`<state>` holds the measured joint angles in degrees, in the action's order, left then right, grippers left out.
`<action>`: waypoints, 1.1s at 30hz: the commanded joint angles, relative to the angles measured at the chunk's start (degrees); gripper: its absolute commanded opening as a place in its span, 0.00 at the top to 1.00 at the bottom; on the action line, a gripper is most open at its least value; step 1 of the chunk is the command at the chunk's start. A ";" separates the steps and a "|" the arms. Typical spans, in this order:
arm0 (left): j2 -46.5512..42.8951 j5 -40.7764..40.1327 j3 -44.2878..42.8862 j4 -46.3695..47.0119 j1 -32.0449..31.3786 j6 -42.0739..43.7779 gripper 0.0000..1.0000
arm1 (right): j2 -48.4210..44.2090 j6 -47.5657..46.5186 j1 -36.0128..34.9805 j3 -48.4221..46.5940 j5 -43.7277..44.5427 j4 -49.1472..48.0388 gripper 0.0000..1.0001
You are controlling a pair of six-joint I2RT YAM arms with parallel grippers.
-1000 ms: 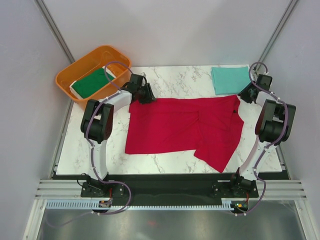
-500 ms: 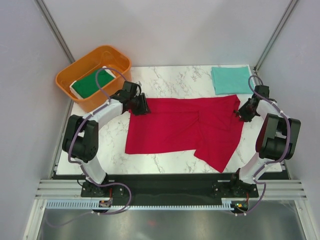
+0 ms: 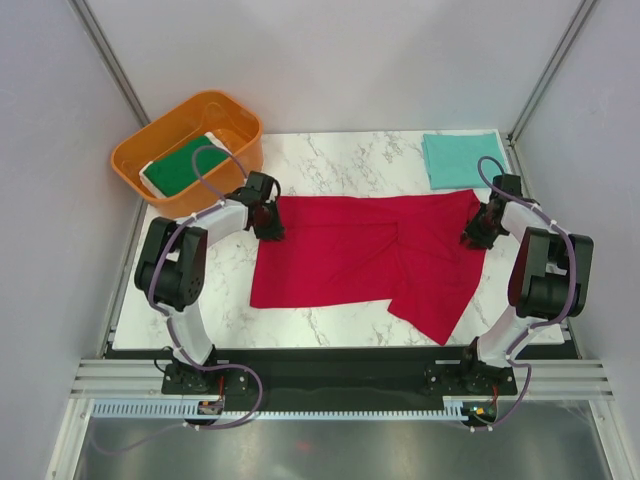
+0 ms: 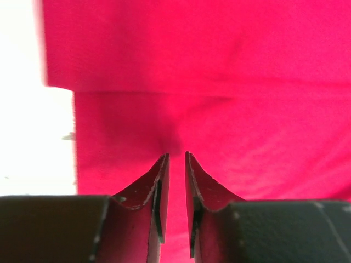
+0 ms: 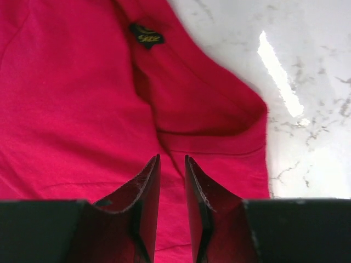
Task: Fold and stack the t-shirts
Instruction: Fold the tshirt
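Observation:
The bright red t-shirt (image 3: 350, 255) lies spread on the marble table, its right part folded over itself. My left gripper (image 3: 268, 222) sits on its far left corner, jaws closed to a thin gap with no cloth pinched at the tips (image 4: 176, 156) yet. My right gripper (image 3: 476, 236) sits on the far right corner, jaws still part open over the cloth (image 5: 66, 98) near a hem fold (image 5: 171, 159). The teal t-shirt (image 3: 460, 158) lies folded at the far right corner. The dark green t-shirt (image 3: 180, 165) with a white edge lies in the tub.
The orange plastic tub (image 3: 215, 98) stands off the table's far left corner. Bare marble (image 3: 350, 160) lies beyond the red shirt and along the near edge. A black neck label (image 5: 147, 37) shows on the red cloth.
Both grippers have moved from the table's far side toward me and come down on the red shirt's far corners. The shirt itself has hardly shifted.

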<state>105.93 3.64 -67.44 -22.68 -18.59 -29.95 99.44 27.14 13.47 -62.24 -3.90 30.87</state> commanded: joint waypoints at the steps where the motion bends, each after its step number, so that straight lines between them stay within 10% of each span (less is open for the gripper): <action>1: 0.94 -3.46 -2.08 0.00 1.88 0.33 0.77 | 0.14 -2.61 -1.61 -0.78 0.91 -0.46 0.67; 13: 4.37 -6.36 -1.64 -0.09 3.30 0.86 0.82 | 2.95 -3.67 -3.10 -0.43 3.55 -1.52 0.70; 20: 4.55 -9.08 -1.64 -0.61 3.30 1.57 0.82 | 2.52 -3.49 -3.10 -1.04 5.13 -1.96 1.00; 33: 4.73 -11.81 -1.55 -1.41 3.30 1.48 0.81 | 1.11 -3.41 -3.10 -3.51 5.92 1.73 0.93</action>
<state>108.22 -3.51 -69.14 -22.20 -15.62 -29.93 101.75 24.12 10.35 -63.61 -0.01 31.38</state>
